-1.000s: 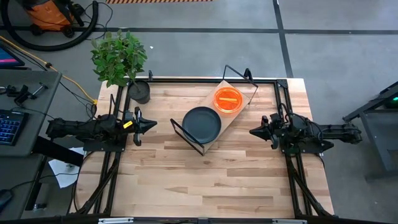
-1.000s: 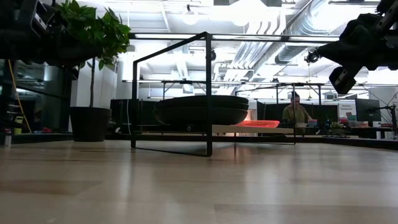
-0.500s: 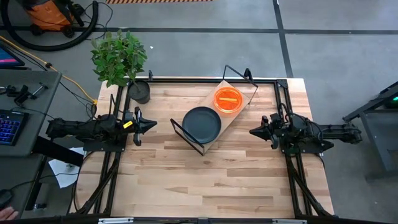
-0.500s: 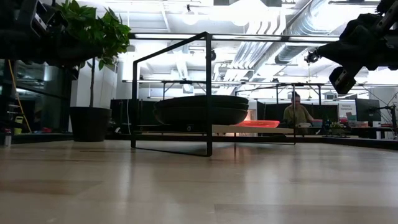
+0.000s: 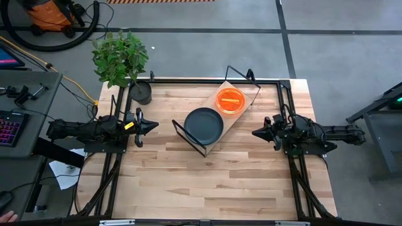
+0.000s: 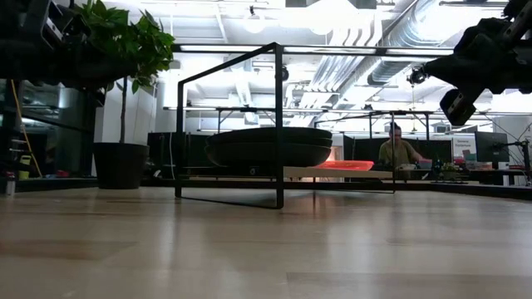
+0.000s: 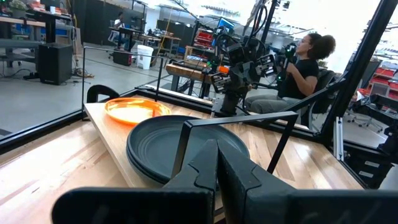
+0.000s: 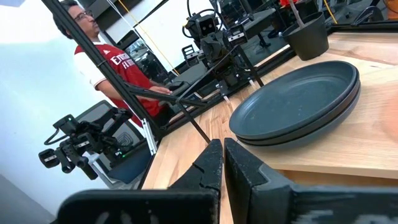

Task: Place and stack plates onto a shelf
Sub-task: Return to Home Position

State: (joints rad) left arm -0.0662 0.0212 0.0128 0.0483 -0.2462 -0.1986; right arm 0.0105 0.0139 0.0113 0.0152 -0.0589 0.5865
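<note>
The shelf (image 5: 233, 119), a light board on a black wire frame, stands slantwise at the table's far middle. A stack of dark grey plates (image 5: 203, 124) sits on its nearer end (image 7: 180, 140) (image 8: 298, 102). A stack of orange plates (image 5: 230, 101) sits on its farther end (image 7: 129, 109). My left gripper (image 5: 152, 126) hovers shut at the table's left edge, pointing at the shelf (image 7: 217, 163). My right gripper (image 5: 255, 133) hovers shut at the right edge, also pointing at the shelf (image 8: 222, 155). Neither touches anything.
A potted plant (image 5: 130, 69) stands at the table's far left corner, its dark pot (image 5: 141, 92) beside the left arm. The black arm frames run along the left and right table edges. Bare wood (image 5: 207, 182) lies on the near half. People sit beyond the table.
</note>
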